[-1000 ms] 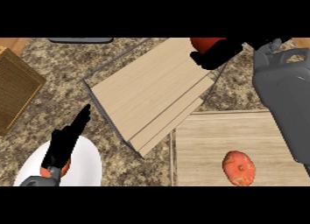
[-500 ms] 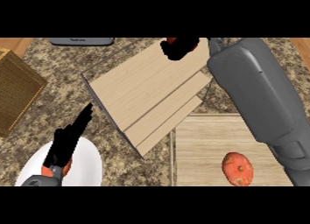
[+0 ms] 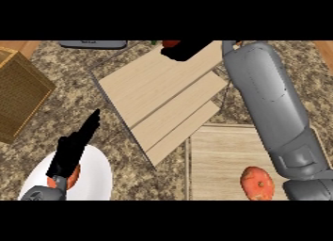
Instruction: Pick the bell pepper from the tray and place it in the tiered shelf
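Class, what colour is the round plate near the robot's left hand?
White: the round plate, clearest in the head view.

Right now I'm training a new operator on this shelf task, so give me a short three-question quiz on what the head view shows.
1. True or false: the right hand is over the far end of the tiered shelf.
2. What does the left hand hover over? A) the wooden tray B) the white plate C) the wicker basket
3. Fill in: the orange-red item lies on the ____.

Key
1. True; a red object shows at its fingers.
2. B, the white plate, not the wicker basket.
3. wooden tray.
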Motion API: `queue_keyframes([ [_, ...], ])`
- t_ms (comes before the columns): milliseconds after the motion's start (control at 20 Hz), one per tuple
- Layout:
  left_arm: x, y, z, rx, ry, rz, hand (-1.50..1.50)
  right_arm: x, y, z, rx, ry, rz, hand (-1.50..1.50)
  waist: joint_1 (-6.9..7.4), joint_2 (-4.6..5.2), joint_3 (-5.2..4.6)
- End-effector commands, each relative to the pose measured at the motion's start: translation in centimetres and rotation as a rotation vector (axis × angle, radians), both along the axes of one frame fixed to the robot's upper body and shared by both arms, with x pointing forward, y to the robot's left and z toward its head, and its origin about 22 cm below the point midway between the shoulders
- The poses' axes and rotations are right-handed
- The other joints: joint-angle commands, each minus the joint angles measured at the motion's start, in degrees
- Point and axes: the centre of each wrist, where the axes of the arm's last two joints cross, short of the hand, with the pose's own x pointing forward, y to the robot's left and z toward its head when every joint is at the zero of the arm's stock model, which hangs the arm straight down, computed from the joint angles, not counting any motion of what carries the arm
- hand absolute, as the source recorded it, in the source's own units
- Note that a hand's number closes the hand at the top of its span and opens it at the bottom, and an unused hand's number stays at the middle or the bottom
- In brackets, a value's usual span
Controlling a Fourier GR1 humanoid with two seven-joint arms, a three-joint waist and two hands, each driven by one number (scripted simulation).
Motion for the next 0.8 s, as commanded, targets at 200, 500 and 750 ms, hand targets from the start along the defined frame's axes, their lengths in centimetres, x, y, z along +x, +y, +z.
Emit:
queue_keyframes([
  [200,-0.7,0.4,-1.0,0.009,0.012,0.013,0.0,0.6,0.1,-2.9,0.415,0.113,-0.08,-1.5,-0.45,1.78,0.2],
  [500,-1.3,1.2,-0.7,0.007,0.013,0.029,0.0,1.6,-4.2,-0.5,0.559,-0.049,-0.317,-1.5,-1.32,1.7,0.2],
  [750,-1.8,0.9,-0.4,0.002,0.0,0.039,0.0,1.6,-13.9,-1.4,0.587,-0.063,-0.542,-1.5,-2.4,1.47,0.26],
])
